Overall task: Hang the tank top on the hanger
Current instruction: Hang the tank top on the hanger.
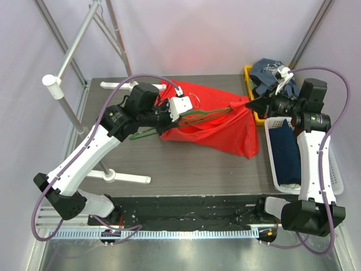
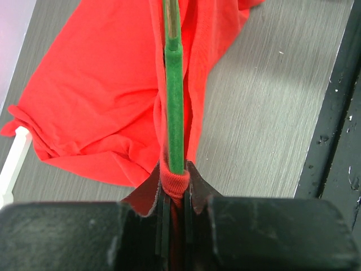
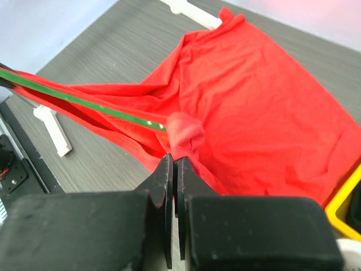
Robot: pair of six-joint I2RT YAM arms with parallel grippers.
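Note:
The red tank top [image 1: 225, 132] lies bunched on the table's middle, stretched between both grippers. The thin green hanger [image 1: 206, 114] runs through it, from lower left to upper right. My left gripper [image 1: 165, 117] is shut on the hanger's bar. In the left wrist view the green hanger [image 2: 175, 107] enters the left gripper [image 2: 175, 170] wrapped in a red hem of the tank top [image 2: 96, 96]. My right gripper [image 1: 252, 104] is shut on a pinch of the cloth at its right end. In the right wrist view, that right gripper [image 3: 175, 162] holds a fold of tank top [image 3: 254, 113] beside the hanger [image 3: 84, 101].
A yellow bin [image 1: 249, 76] of dark clothes stands at the back right. A white basket [image 1: 334, 169] holding navy clothes [image 1: 286, 149] sits along the right edge. A metal clothes rack [image 1: 73, 53] with white feet [image 1: 127, 178] stands at the left.

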